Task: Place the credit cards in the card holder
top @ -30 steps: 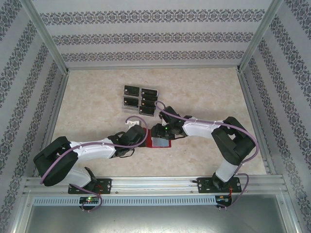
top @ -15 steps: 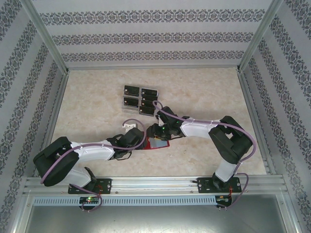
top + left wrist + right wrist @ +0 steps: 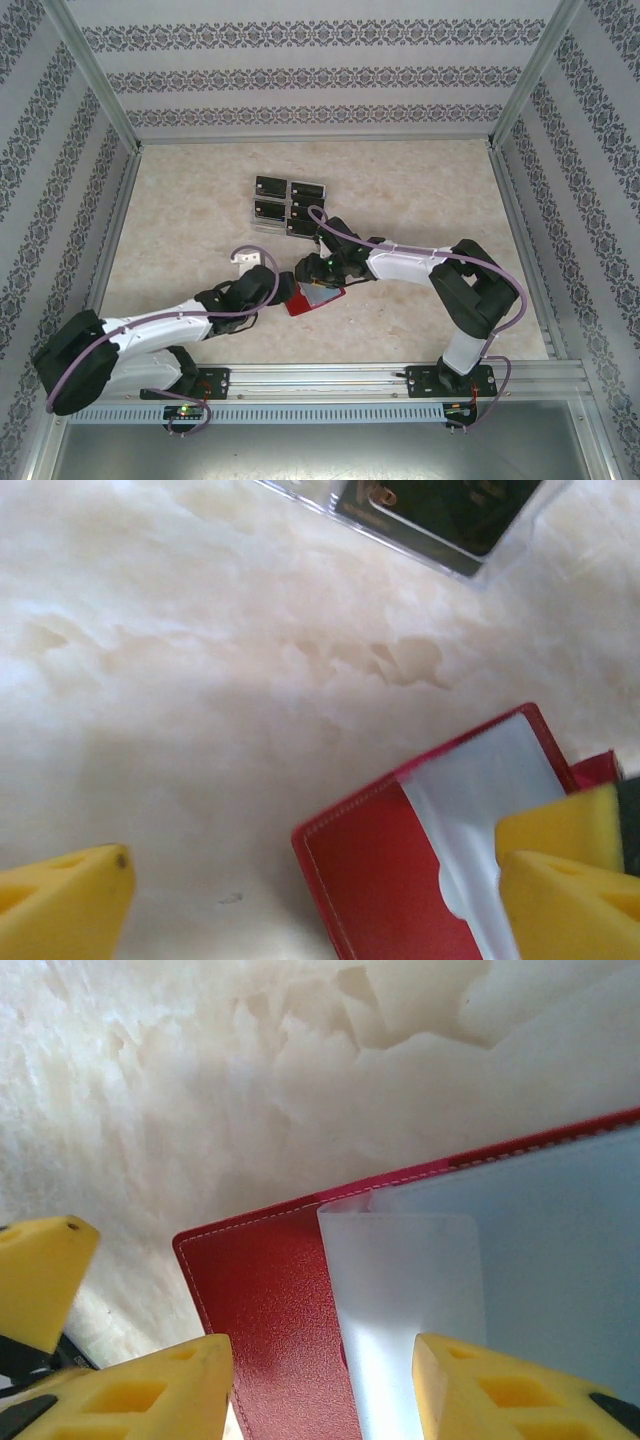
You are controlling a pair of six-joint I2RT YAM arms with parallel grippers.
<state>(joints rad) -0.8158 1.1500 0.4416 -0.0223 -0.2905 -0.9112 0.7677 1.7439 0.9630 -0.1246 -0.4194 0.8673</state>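
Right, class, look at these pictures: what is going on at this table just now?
Two robot arms are working over a red wallet that lies open on the table, its clear sleeves facing up. The right gripper is right over the sleeves with its jaws apart, and the left gripper is wide open over the wallet's corner. Neither holds a card. The black cards all lie in a group farther back, so none seems to be in the wallet yet.
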